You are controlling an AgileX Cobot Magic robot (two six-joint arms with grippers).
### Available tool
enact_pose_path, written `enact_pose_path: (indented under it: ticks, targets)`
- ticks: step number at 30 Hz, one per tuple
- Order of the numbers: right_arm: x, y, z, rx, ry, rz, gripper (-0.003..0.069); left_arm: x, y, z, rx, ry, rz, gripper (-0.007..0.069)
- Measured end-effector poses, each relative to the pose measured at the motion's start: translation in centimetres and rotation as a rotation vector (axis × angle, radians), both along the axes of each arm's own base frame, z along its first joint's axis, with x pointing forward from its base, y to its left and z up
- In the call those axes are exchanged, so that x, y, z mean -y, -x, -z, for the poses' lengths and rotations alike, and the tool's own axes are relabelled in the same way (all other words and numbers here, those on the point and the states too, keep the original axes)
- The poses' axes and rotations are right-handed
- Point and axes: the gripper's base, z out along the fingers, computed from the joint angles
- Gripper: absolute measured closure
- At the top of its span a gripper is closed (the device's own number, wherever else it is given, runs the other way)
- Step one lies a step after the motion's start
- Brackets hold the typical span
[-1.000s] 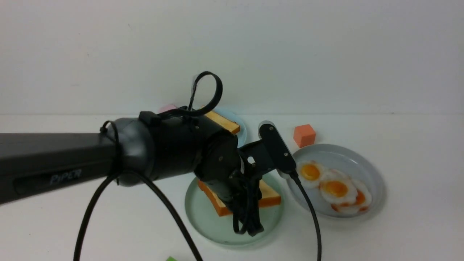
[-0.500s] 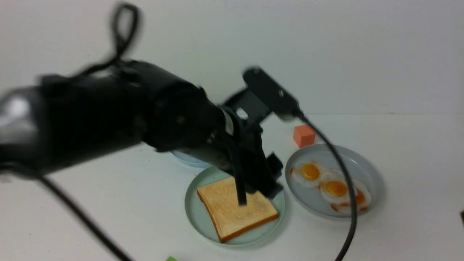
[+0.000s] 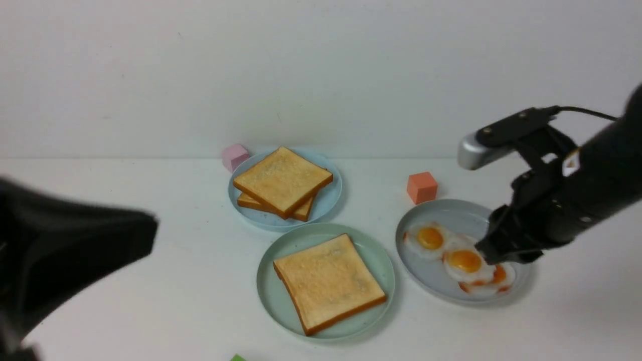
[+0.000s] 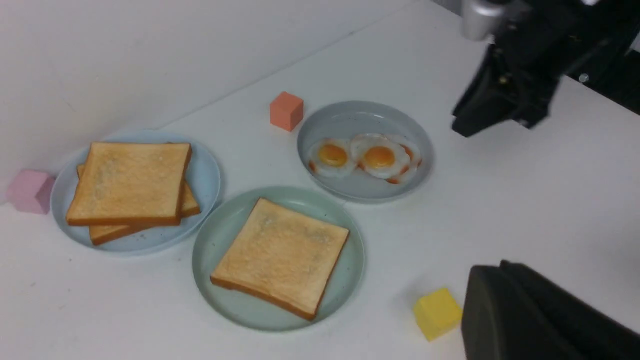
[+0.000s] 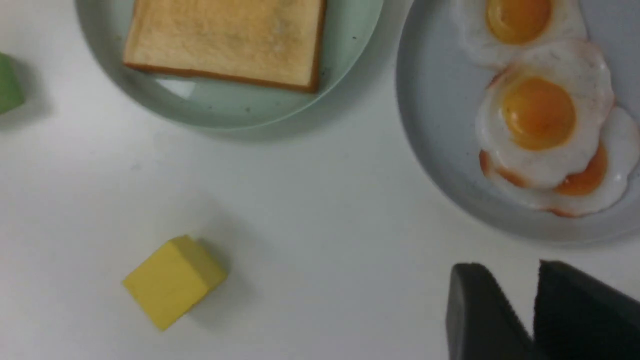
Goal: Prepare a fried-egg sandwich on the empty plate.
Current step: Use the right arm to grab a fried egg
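One toast slice (image 3: 328, 282) lies flat on the mint-green plate (image 3: 268, 296). Two more slices (image 3: 283, 183) are stacked on a light blue plate (image 3: 331, 198) behind it. Overlapping fried eggs (image 3: 464, 260) sit on the grey plate (image 3: 441, 210) to the right. My right gripper (image 5: 517, 270) hangs open above that plate's right side, with a narrow gap between its fingers and nothing in it. In its own view it is just short of the plate's rim. My left gripper (image 4: 492, 270) is shut and empty high at the front left, well away from the plates.
An orange cube (image 3: 421, 187) stands behind the grey plate and a pink cube (image 3: 234, 156) behind the blue one. A yellow cube (image 5: 172, 280) and a green cube (image 5: 7, 82) lie in front of the mint-green plate. My left arm (image 3: 75, 250) is a dark blur at the front left.
My left arm has lifted off the toast on the mint-green plate and swung back to the left, gripper shut. My right arm has come in over the grey plate with its jaws parting.
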Motion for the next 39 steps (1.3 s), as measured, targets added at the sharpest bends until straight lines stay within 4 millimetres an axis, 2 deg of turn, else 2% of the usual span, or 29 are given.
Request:
enact_pose_path:
  ticks: [1,2,3,4,5,7,8,10,12,20,24,29,32,33,39]
  targets:
    - [-0.5,-1.6,1.5,-0.036,0.023,-0.002,0.0347,-1.0,1.0,1.0,0.017,0.022,-0.002,0.0638]
    - [-0.8,-2.4,2.0,-0.044,0.033,-0.005,0.0315,-1.4,1.5,1.8,0.026,0.031,-0.003,0.0638]
    - [-1.2,-3.4,3.0,-0.059,0.064,-0.02,0.0259,-2.2,2.3,2.2,0.054,0.058,-0.004,0.0638]
    - [-1.3,-3.6,3.2,-0.06,0.07,-0.022,0.0259,-2.3,2.4,2.4,0.056,0.06,-0.004,0.0638]
    - [-1.7,-4.9,4.4,-0.07,0.119,-0.035,0.0199,-3.1,3.3,3.0,0.09,0.093,-0.005,0.0638]
    - [-2.0,-6.3,5.9,-0.08,0.179,-0.018,0.0125,-3.9,4.2,3.2,0.131,0.133,-0.006,0.0638]
    - [-2.0,-6.3,5.8,-0.078,0.176,-0.013,0.012,-4.1,4.4,3.1,0.139,0.141,-0.006,0.0638]
    - [-2.1,-7.5,7.0,-0.08,0.218,0.03,0.0063,-4.7,4.9,3.0,0.164,0.166,-0.007,0.0638]
    - [-2.1,-8.2,8.0,-0.08,0.244,0.047,0.0041,-4.8,5.1,3.0,0.171,0.174,-0.007,0.0638]
    - [-2.4,-9.4,11.9,-0.107,0.278,0.04,0.0037,-4.2,4.5,3.2,0.14,0.16,-0.003,0.0638]
    - [-2.5,-9.8,12.3,-0.103,0.293,0.031,0.0042,-4.1,4.4,3.1,0.143,0.163,-0.004,0.0638]
    - [-2.5,-10.0,12.6,-0.099,0.312,0.023,0.0081,-4.1,4.4,3.0,0.149,0.169,-0.004,0.0638]
    - [-2.4,-10.0,12.5,-0.094,0.32,0.018,0.0139,-4.1,4.4,3.0,0.148,0.171,-0.003,0.0638]
    - [-2.4,-10.0,12.5,-0.09,0.318,0.018,0.0183,-4.1,4.4,3.0,0.148,0.172,-0.003,0.0638]
    - [-2.4,-10.0,12.5,-0.093,0.324,0.014,0.0188,-4.1,4.4,3.0,0.148,0.173,-0.003,0.0638]
